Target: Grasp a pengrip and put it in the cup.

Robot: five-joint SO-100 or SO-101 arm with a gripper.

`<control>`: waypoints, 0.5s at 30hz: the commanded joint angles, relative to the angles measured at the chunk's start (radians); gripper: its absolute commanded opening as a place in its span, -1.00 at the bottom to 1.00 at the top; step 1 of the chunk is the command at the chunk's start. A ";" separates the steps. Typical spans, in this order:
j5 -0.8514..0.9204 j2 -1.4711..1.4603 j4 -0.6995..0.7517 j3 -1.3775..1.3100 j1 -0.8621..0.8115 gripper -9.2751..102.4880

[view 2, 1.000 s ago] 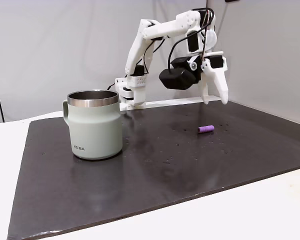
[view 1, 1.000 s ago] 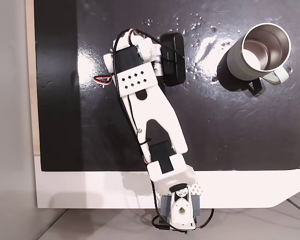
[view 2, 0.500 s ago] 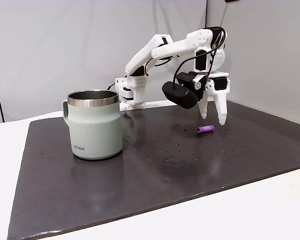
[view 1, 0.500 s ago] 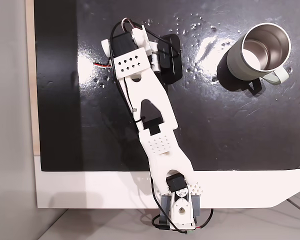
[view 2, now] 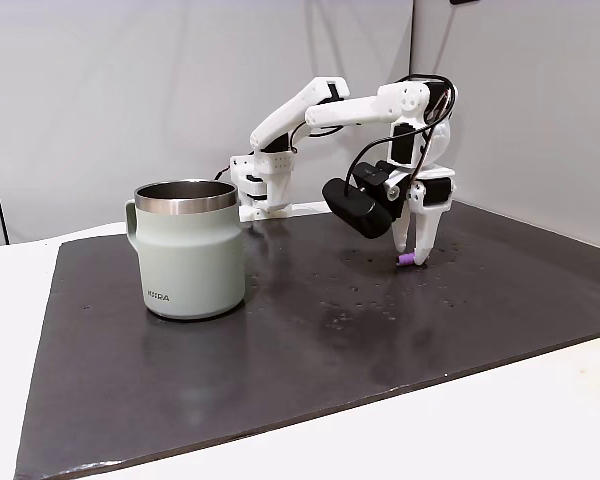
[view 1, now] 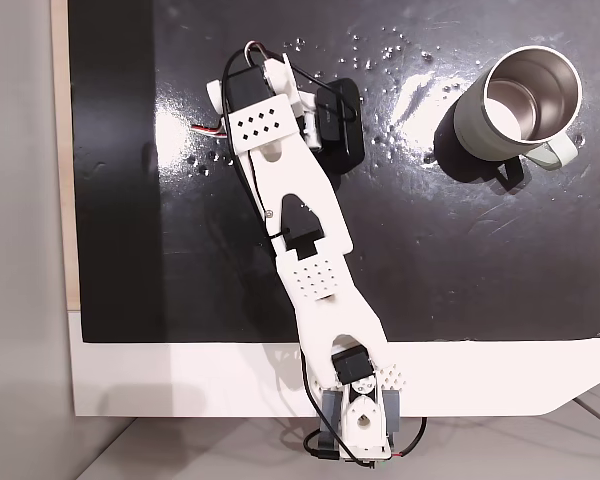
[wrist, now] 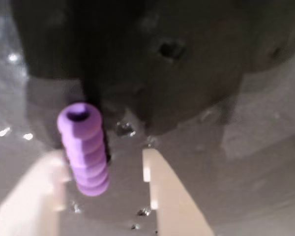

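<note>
In the wrist view the pengrip (wrist: pixel 83 150) is seen lying on the dark mat (wrist: pixel 246 162), its hollow end turned toward twelve o'clock and its ribbed body running down toward six. The gripper (wrist: pixel 105 169) is spread apart around it: the pale finger at seven o'clock is touching or just beside the purple piece, while the finger at five o'clock stands clear of it, a strip of mat showing between them. Nothing is clamped; the pengrip lies between the open jaws, resting on the mat. In the side-on fixed view the gripper (view 2: pixel 413 258) is pointed straight down with its tips at the mat surface, and a bit of the pengrip (view 2: pixel 406 261) is visible at the fingertips. The cup (view 2: pixel 188 248) stands upright well apart from it, toward nine o'clock in that view, its handle on the far left side. In the top-down fixed view the cup (view 1: pixel 480 125) sits at about two o'clock on the mat (view 1: pixel 480 260), its steel interior open to the camera and its handle pointing toward four o'clock, while the arm (view 1: pixel 300 230) stretches from the base at six o'clock up toward eleven; the pengrip is hidden beneath the arm there.
</note>
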State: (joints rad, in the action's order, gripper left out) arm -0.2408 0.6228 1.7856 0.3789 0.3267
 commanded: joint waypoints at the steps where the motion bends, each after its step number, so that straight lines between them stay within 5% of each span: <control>1: 0.005 0.012 0.011 -0.044 -0.012 -0.77; 15: -0.002 0.183 0.012 0.026 -0.041 -0.83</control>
State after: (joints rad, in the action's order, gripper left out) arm -0.2408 0.6627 1.7856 0.3988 0.3037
